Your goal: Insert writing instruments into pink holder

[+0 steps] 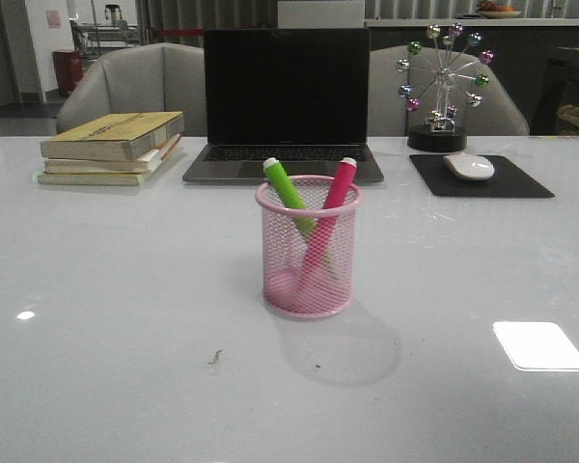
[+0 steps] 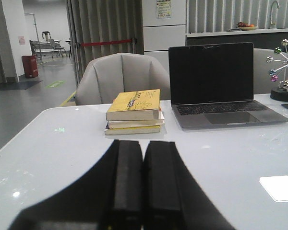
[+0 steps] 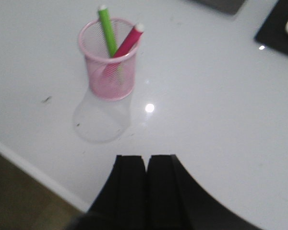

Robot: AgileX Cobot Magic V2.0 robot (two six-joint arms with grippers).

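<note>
Pink holder (image 1: pixel 308 249) standing upright on the white tabletop (image 1: pixel 116 318), about midway between the left and right edges and nearer the front edge than the far one. Both markers are inside it: the lime green marker (image 1: pixel 288 195) leans toward the left rim, the pink-red marker (image 1: pixel 331 210) toward the right rim, crossing low within the mesh, white tips above the rim. Bare tabletop surrounds the holder on all sides. Along the far edge: stack of books (image 1: pixel 113 148) at left, open laptop (image 1: pixel 286 101) at centre, black mouse pad (image 1: pixel 479 177) with white mouse (image 1: pixel 469 166) at right, ferris-wheel ornament (image 1: pixel 444 87) behind it. Left gripper (image 2: pixel 143 184): fingers pressed together, empty, over the left part of the tabletop facing the books. Right gripper (image 3: pixel 146 191): fingers likewise together, empty, above the front edge, well apart from the holder. Neither arm appears in the front view. The right wrist view is blurred; the markers' lower ends are obscured by mesh.
</note>
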